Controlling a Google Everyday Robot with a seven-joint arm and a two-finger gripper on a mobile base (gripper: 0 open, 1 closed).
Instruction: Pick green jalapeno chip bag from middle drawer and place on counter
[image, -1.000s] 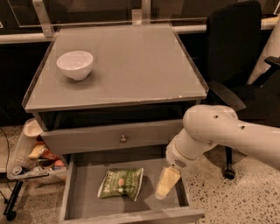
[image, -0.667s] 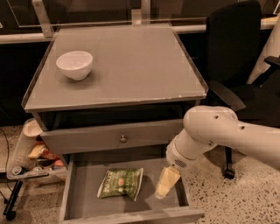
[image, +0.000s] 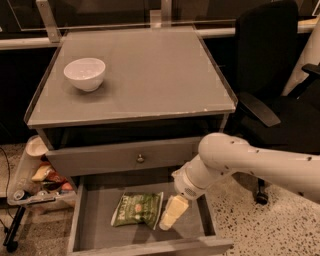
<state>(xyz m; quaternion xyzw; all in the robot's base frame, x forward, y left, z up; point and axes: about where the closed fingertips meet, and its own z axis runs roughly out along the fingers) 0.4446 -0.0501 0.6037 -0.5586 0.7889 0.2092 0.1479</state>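
The green jalapeno chip bag (image: 137, 210) lies flat on the bottom of the open middle drawer (image: 97, 225), near its centre. My gripper (image: 170, 216) hangs inside the drawer just right of the bag, at the bag's right edge, with its tip low near the drawer floor. The white arm reaches in from the right. The grey counter (image: 150, 75) is the cabinet top above the drawers.
A white bowl (image: 85, 73) stands on the counter's left part. A shut drawer front with a round knob (image: 140, 158) sits above the open drawer. A black office chair (image: 270, 70) stands to the right. A low cart with snack packets (image: 40, 175) is at the left.
My gripper has moved left and a little lower inside the drawer, from near the right wall to the bag's right edge. The bag has not moved.
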